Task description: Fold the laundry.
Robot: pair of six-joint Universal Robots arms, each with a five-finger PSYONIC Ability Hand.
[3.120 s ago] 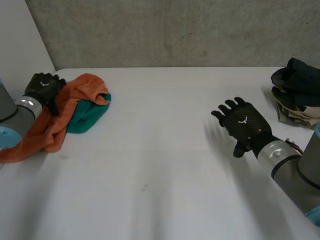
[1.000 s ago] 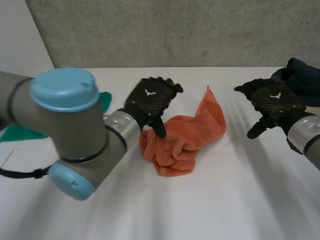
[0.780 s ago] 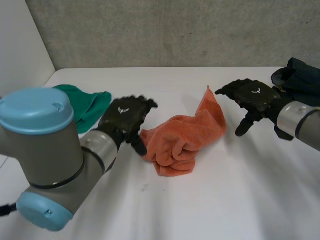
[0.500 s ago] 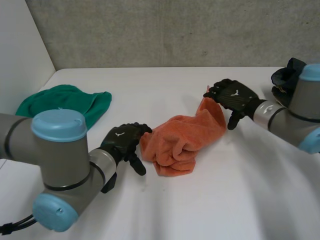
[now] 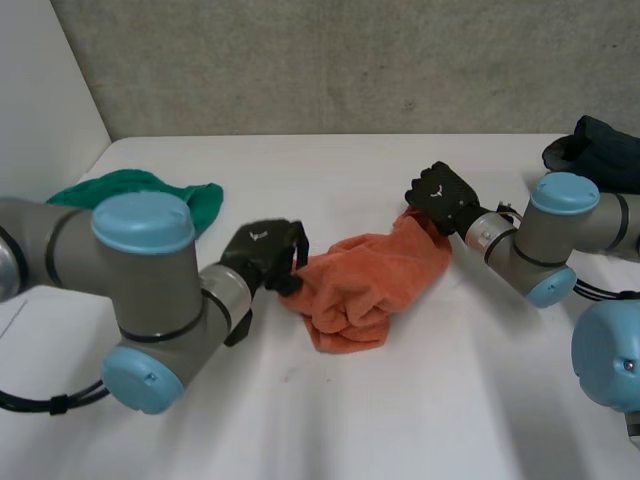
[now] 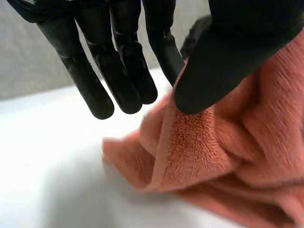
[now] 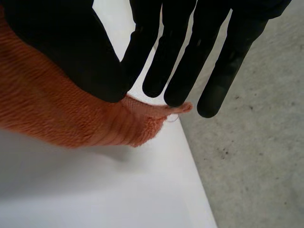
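A crumpled orange towel (image 5: pixel 370 285) lies mid-table. My left hand (image 5: pixel 265 255) is at its near left edge, fingers curled. In the left wrist view the thumb (image 6: pixel 223 52) presses a fold of the towel (image 6: pixel 228 156) toward the fingers (image 6: pixel 128 71), pinching it. My right hand (image 5: pixel 440 195) sits on the towel's raised far right corner. In the right wrist view that corner (image 7: pixel 156 114) is nipped between the thumb (image 7: pixel 61 42) and the fingers (image 7: pixel 175 71), its tip poking out past them.
A green cloth (image 5: pixel 150 195) lies at the table's far left, behind my left arm. A dark pile of clothes (image 5: pixel 600 150) sits at the far right edge. Bare white table (image 5: pixel 400 420) stretches in front of the towel.
Both hands went from spread open to closed on the towel. The left hand slid up to the towel's left edge; the right hand dropped onto its far corner.
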